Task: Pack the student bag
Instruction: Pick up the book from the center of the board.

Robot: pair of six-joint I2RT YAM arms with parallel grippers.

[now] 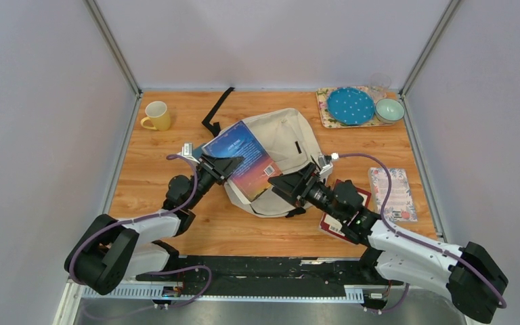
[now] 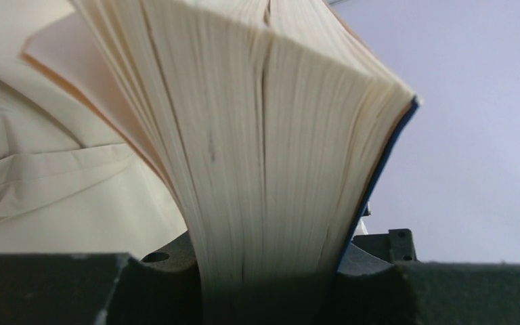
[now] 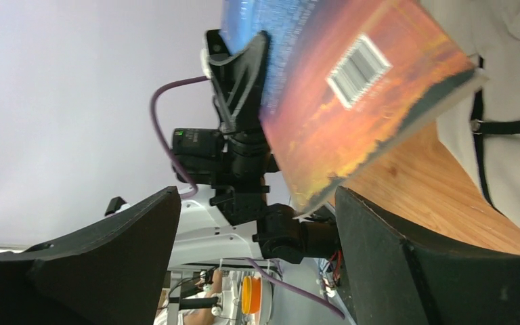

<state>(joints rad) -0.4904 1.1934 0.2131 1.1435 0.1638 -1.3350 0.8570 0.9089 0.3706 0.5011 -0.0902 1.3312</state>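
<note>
The student bag (image 1: 286,139) lies flat at the centre of the overhead view on the wooden table (image 1: 149,196), its cream fabric rumpled and its lower rim curving toward my two arms. A book (image 1: 240,159) with a blue and orange cover slants across the bag's left half, with its barcode end toward the bag's lower rim.

My left gripper (image 1: 218,166) is clamped on the book's left edge. At my left wrist, the fanned pages (image 2: 257,135) rise from between my fingers, with bag cloth (image 2: 54,176) at left. My right gripper (image 1: 291,184) sits at the bag's lower right rim, its fingers (image 3: 406,257) spread wide and holding nothing. The book's lower corner (image 3: 365,88) hangs just above the gap.

Bare wood shows to the left of the bag and along the near edge below it. A yellow mug (image 1: 157,116) stands upper left, well apart from the bag. A black strap (image 1: 215,112) lies just beside the bag's upper left edge. A tray (image 1: 325,108) in the upper right corner carries a blue plate (image 1: 350,105) and a bowl (image 1: 389,110), with a glass (image 1: 379,82) behind them. A patterned booklet (image 1: 394,193) lies at right, near the wall. A red book (image 1: 338,223) lies partly under my right arm.
</note>
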